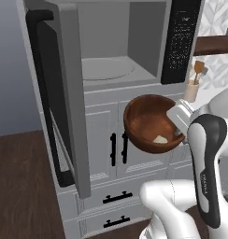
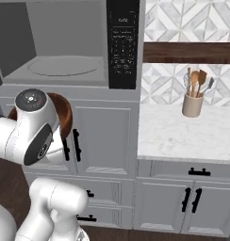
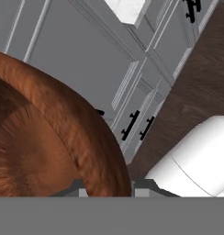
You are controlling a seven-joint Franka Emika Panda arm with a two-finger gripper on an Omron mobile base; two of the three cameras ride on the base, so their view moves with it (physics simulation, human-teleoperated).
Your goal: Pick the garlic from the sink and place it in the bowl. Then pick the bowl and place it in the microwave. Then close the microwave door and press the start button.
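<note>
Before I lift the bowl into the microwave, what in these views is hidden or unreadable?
- Gripper: in the hand view the fingertips are cut by the bottom edge; they straddle the bowl rim.
- Bowl, right base view: mostly behind the arm's joint.
- Garlic: a small pale lump in the bowl, too small to detail.
- Keypad: labels too small, so the start button can't be told.
- Microwave door: seen edge-on, top partly cut off.
</note>
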